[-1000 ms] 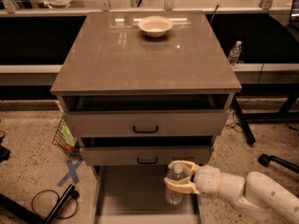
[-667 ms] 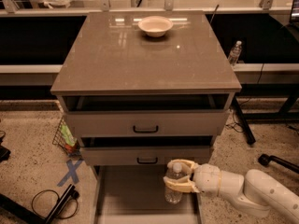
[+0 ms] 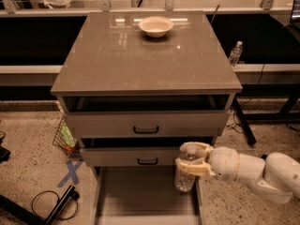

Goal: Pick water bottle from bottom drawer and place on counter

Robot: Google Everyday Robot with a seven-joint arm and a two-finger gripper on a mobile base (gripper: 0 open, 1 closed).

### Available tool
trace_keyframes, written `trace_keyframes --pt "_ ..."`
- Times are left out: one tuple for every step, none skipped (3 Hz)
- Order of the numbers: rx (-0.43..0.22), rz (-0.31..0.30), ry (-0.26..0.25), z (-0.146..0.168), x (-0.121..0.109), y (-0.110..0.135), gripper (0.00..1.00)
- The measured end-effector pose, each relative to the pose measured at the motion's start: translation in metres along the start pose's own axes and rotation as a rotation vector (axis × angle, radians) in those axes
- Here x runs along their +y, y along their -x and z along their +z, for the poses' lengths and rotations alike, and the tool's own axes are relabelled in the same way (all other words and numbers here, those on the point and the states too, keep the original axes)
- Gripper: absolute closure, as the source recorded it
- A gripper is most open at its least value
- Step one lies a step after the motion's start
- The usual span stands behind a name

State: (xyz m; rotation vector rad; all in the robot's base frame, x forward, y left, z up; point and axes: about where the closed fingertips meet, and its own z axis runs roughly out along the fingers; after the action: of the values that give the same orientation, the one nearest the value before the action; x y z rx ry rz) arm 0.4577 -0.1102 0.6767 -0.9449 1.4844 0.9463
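**Bottle gripped at open drawer**

Cream two-finger gripper (image 3: 187, 157), lower right, fingers clasped round the upper part of the upright clear ribbed plastic water bottle (image 3: 184, 181). The bottle is at the right side of the open grey bottom drawer (image 3: 140, 191). Glossy grey-brown counter (image 3: 140, 60) carries a pale bowl (image 3: 155, 26).

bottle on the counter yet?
No: the gripper holds the bottle down at the bottom drawer; the counter bears only a bowl.

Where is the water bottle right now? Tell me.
The water bottle is lower right of centre in the camera view, upright at the right side of the open bottom drawer, gripped near its cap by the gripper reaching in from the right.
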Motion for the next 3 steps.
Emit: trace_keyframes --pt "-0.031 -0.028 -0.023 -0.022 -0.011 0.061 1.00" --pt "-0.070 -0.066 -0.039 -0.032 -0.025 0.130 1.00" --pt "-0.096 -0.100 -0.071 -0.031 -0.044 0.194 1.00"
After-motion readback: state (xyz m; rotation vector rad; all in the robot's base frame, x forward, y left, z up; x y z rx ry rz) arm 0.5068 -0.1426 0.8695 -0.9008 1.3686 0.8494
